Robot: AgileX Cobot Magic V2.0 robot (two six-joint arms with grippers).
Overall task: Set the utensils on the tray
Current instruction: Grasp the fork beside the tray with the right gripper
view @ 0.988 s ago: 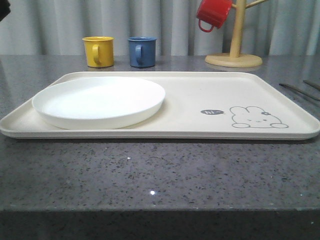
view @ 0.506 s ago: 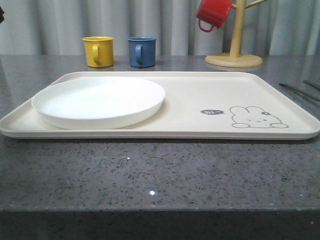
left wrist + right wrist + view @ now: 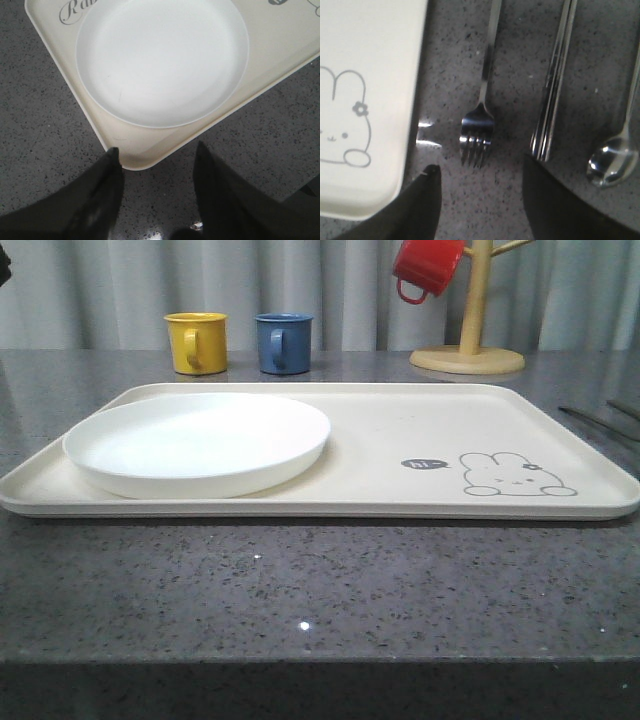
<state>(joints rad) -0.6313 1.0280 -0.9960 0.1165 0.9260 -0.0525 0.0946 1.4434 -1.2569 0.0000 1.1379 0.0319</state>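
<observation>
Hovering with right gripper (image 3: 479, 180) spread apart above the silver four-tined fork (image 3: 480, 127) lying on speckled counter beside the cream rectangular tray (image 3: 365, 100), left gripper (image 3: 157, 165) gaping at the tray corner.

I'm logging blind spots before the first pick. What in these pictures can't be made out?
- Fork, chopsticks, spoon: handle ends cut off by the right wrist view's edge.
- Same utensils in the front view: thin slivers at the frame edge, too small to tell apart.
- "Rabbit" script on the tray: cut off by the left wrist view's edge.
</observation>
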